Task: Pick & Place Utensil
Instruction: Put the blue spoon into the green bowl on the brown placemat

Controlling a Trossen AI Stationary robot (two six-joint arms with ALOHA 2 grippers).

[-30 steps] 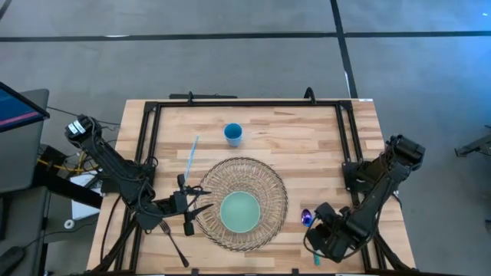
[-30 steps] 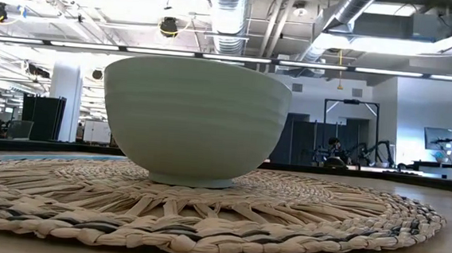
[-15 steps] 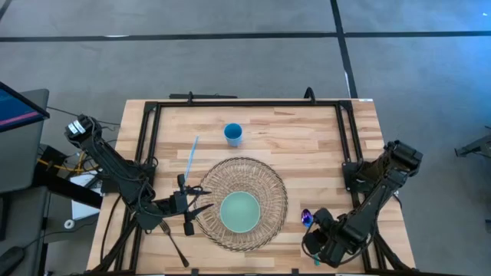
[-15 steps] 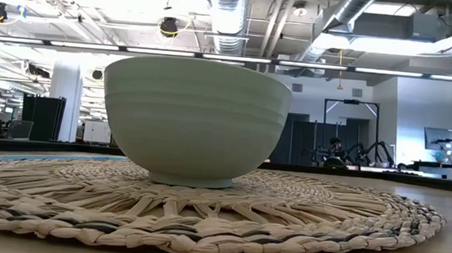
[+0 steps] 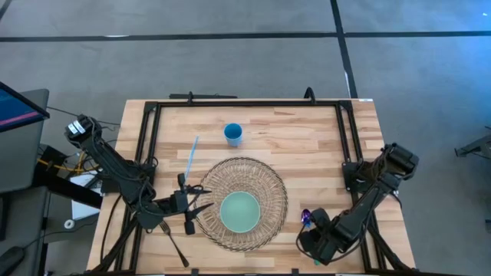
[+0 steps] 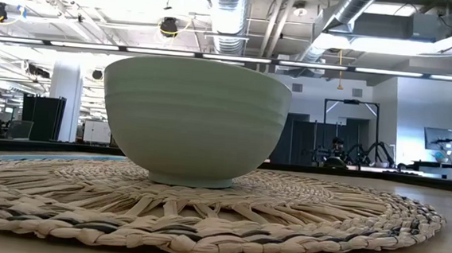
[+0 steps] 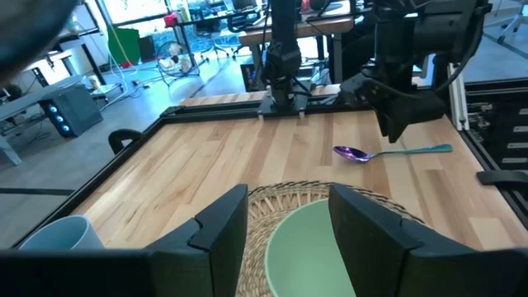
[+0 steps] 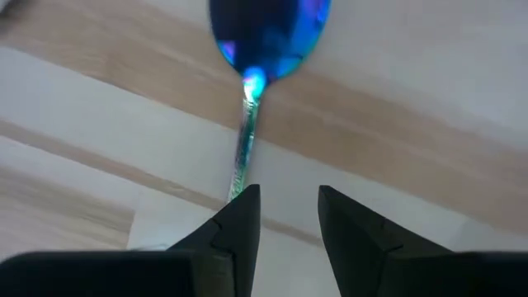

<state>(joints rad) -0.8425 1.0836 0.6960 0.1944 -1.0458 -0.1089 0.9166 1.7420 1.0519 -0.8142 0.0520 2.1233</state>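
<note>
- Step in hand, as I judge it: the reach for the pick. The spoon [image 7: 388, 152] is not yet grasped.
- Spoon location: flat on the bare wood of the table [image 5: 307, 146], just off the right edge of the woven mat [image 5: 270, 184], near the front right corner. Iridescent purple-blue bowl end [image 8: 268, 33] points toward the back of the table; teal handle runs away toward the table edge.
- Right gripper [image 8: 285, 216]: low over the spoon handle. Fingers spread with a narrow gap; the handle passes beside and under one fingertip [image 8: 239, 210], not squarely between the two. Nothing pinched.
- Left gripper [image 7: 285, 219]: parked at the left side of the mat, fingers spread apart, empty, facing the pale green bowl [image 5: 240, 211].
- Bowl sits on the mat, toward its front. Likely drop target, though the task line does not name one.
- Other items well clear of the work: blue cup [image 5: 233, 134] at the rear, a light blue straw-like stick [image 5: 190, 156] left of the mat, a dark fork [image 5: 173, 241] at front left.
- Next move calls for: a small sideways shift to centre the handle in the gap, descent until the tips touch wood, then closure.
- Risk: thin flat handle may skid or pivot under an off-centre pinch.
</note>
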